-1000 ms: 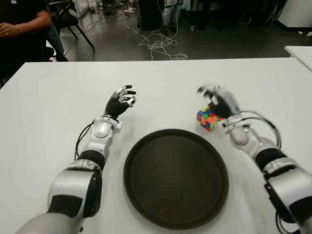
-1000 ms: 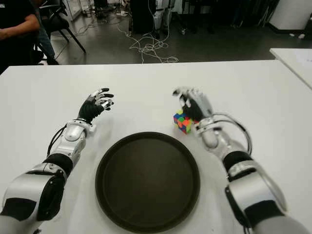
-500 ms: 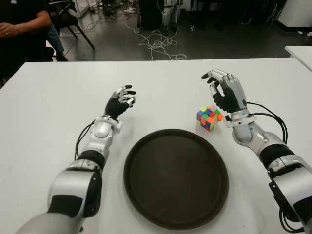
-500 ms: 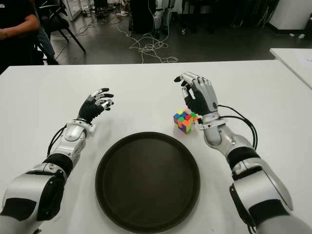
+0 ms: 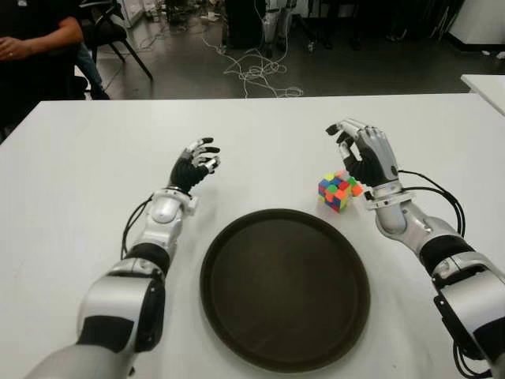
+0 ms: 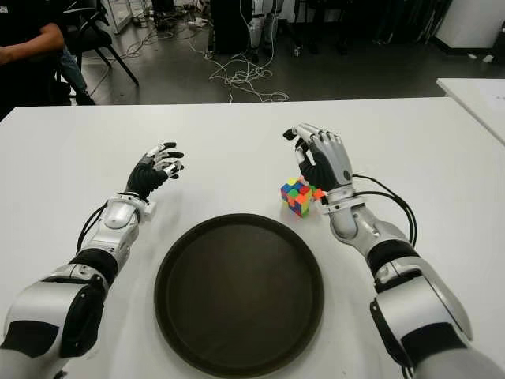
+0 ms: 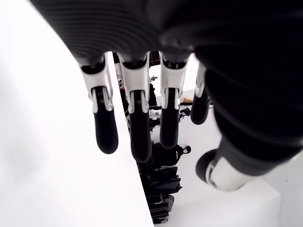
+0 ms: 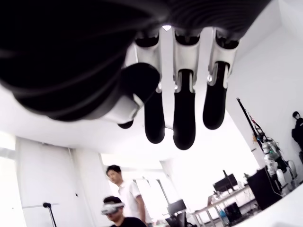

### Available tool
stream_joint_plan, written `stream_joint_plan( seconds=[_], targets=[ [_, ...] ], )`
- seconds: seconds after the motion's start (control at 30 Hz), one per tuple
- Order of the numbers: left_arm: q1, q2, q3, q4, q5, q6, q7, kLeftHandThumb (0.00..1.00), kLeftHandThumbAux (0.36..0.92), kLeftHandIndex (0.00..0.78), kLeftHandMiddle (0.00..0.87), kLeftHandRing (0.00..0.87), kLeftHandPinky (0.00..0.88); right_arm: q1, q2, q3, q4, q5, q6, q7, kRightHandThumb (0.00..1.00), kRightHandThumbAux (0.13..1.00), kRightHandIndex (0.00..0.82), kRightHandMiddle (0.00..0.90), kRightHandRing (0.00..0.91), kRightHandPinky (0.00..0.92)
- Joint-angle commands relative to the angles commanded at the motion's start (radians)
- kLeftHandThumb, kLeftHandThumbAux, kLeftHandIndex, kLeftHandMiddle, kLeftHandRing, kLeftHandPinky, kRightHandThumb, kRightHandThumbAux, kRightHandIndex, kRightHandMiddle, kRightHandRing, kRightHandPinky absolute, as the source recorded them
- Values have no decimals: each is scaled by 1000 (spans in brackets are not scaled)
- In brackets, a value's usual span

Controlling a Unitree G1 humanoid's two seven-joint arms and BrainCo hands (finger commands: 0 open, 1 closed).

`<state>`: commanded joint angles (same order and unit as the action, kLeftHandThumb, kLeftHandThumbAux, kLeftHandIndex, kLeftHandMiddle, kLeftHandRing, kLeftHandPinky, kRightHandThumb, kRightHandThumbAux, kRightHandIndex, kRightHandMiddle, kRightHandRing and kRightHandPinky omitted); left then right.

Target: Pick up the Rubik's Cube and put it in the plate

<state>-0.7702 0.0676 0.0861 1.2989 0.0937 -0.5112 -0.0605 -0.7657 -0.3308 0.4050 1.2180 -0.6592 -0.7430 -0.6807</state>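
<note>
Hovering just beyond the Rubik's Cube point(image 5: 337, 191), the right hand point(image 5: 365, 154) is relaxed, holding nothing; plate point(image 5: 237, 316) nearer.

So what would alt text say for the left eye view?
On a white table, a cube sits just beyond a dark round plate, with the right hand open and raised beside it. The left hand hovers open left of the plate.
</note>
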Motion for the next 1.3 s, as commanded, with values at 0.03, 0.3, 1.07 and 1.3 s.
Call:
stream_joint_plan(
  seconds=[0.03, 0.3, 1.07, 1.3],
  targets=[
    [0, 0, -1, 0, 1, 0, 1, 322, 708, 187, 283, 327, 367, 0, 0, 0, -2, 3, 19, 30, 399, 736, 228, 248, 251, 238],
    [2, 1, -1, -1, 0, -4, 0, 312, 711, 188, 288, 330, 365, 4, -7, 12, -34, -1, 92, 144, 21, 610, 12, 13, 13, 12],
    [4, 6, 3, 0, -3, -7, -12, 313, 700, 186, 280, 324, 368, 5, -23, 98, -67, -65, 287, 276, 0, 354, 0, 0, 0, 0],
    [4, 8, -2, 0, 3, -8, -8, 317, 720, 193, 282, 325, 365, 8, -27, 110, -76, -62, 315, 336, 0, 329, 0, 0, 0, 0]
  ],
)
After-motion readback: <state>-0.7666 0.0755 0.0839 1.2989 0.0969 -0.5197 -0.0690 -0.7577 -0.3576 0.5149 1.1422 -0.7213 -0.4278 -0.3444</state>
